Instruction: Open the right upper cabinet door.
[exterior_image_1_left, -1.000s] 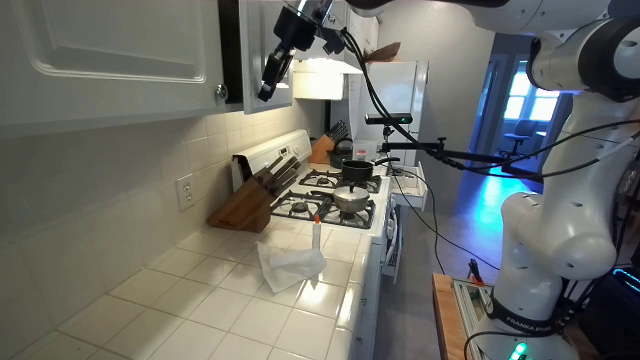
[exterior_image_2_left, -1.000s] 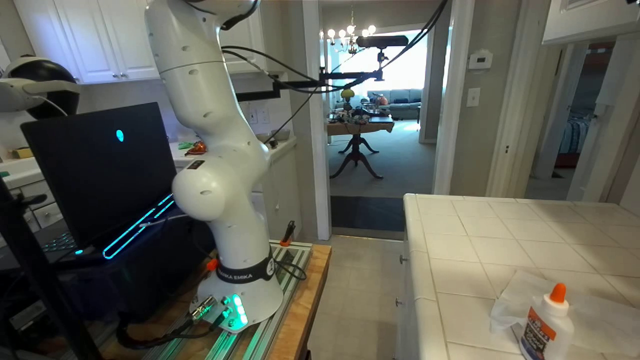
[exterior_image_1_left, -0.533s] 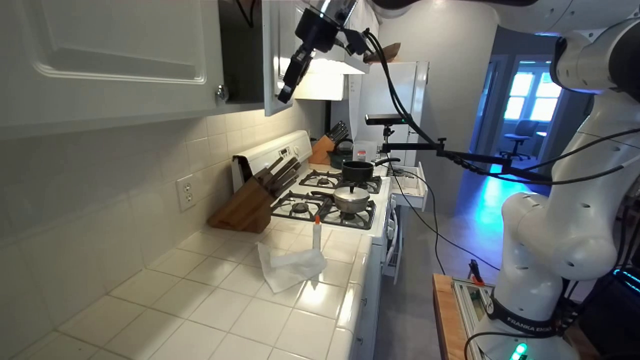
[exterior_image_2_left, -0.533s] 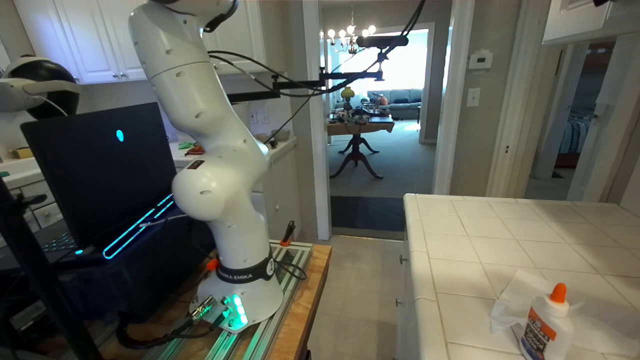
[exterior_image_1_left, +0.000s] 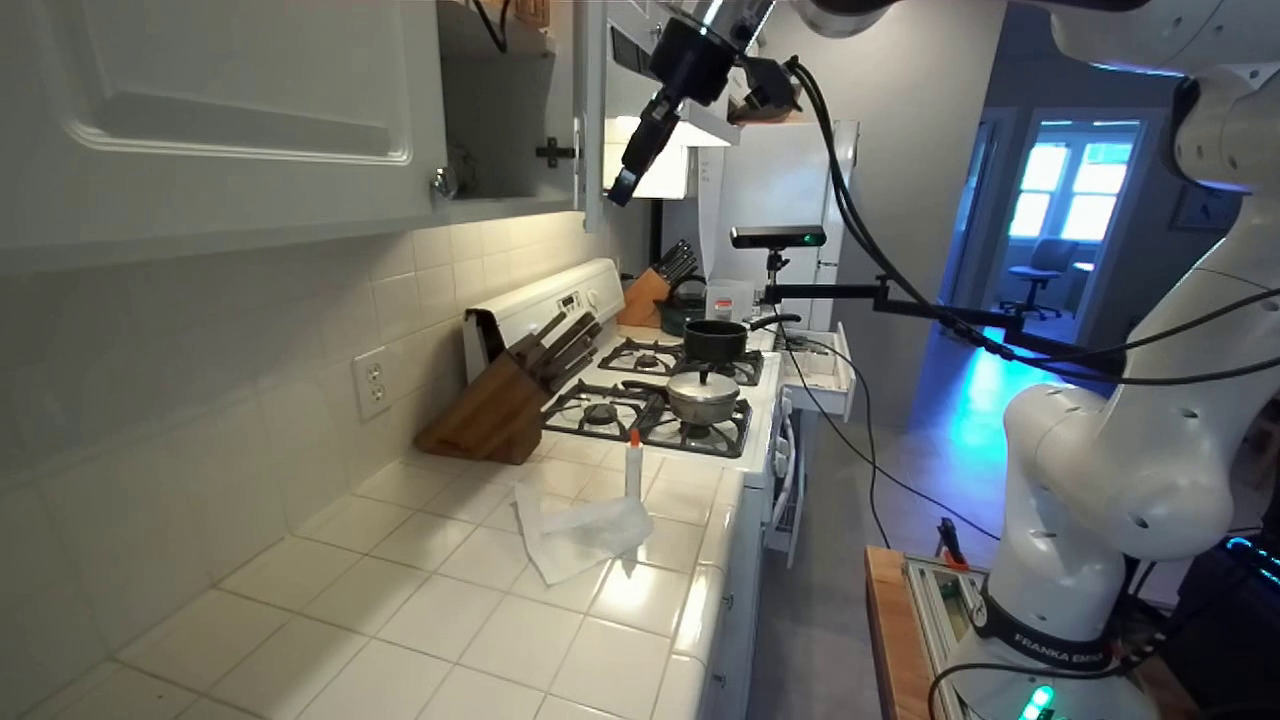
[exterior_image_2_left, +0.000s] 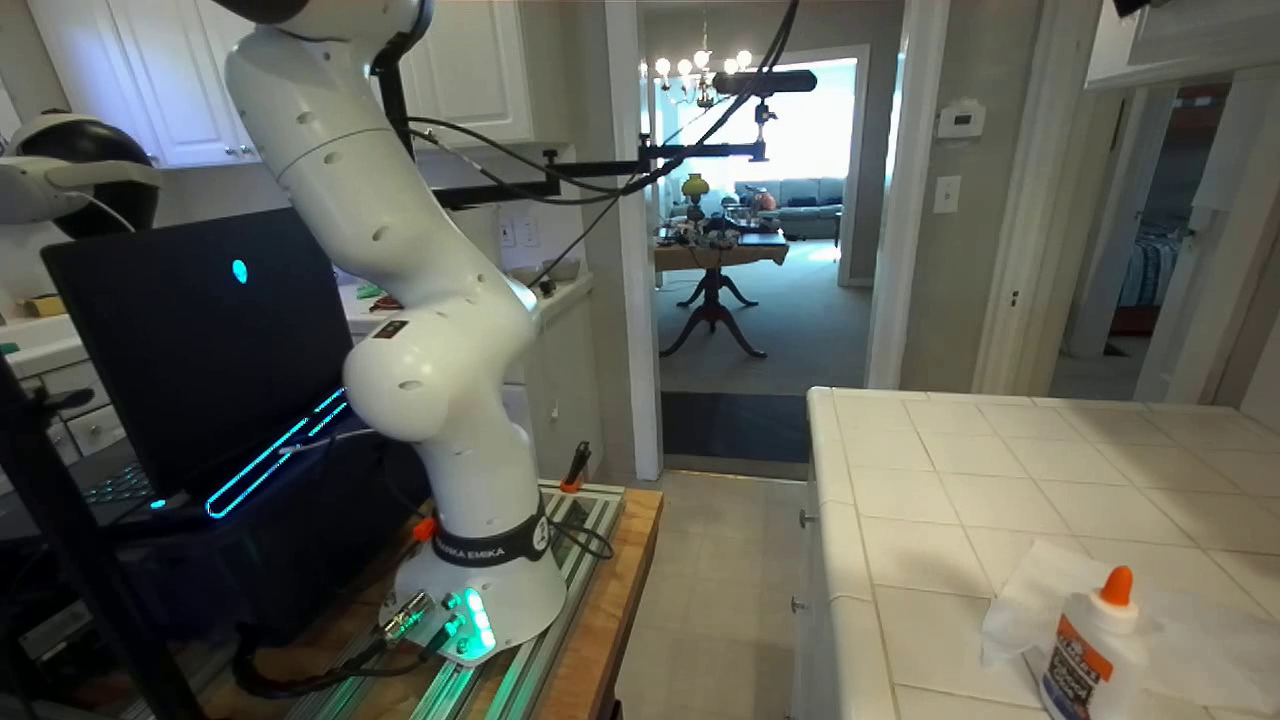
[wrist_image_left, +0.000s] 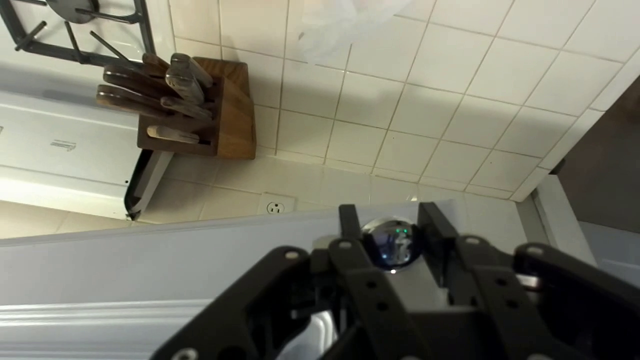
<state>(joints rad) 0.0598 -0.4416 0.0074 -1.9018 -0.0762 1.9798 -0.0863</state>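
The right upper cabinet door (exterior_image_1_left: 594, 130), white, stands swung out from the cabinet and is seen almost edge-on in an exterior view. The open cabinet interior (exterior_image_1_left: 500, 120) shows with a dark hinge. In the wrist view the door's pale face (wrist_image_left: 150, 270) crosses the lower left. Its shiny round knob (wrist_image_left: 395, 245) sits between my two black fingertips, which touch its sides. My gripper (exterior_image_1_left: 626, 182) is shut on this knob, beside the door's lower edge. The matching white door (exterior_image_1_left: 240, 110) with its own knob (exterior_image_1_left: 444, 183) is closed.
Below are a tiled counter (exterior_image_1_left: 480, 620), a knife block (exterior_image_1_left: 490, 410), a glue bottle (exterior_image_1_left: 634, 470) and crumpled paper (exterior_image_1_left: 585, 535). The stove (exterior_image_1_left: 660, 460) holds pots. A range hood (exterior_image_1_left: 690, 125) is behind the gripper. A camera arm (exterior_image_1_left: 830, 292) reaches into the aisle.
The door has swung further open, its edge moving right in an exterior view. My gripper has moved with it, holding the knob. More of the cabinet's inside and the hinge now show.
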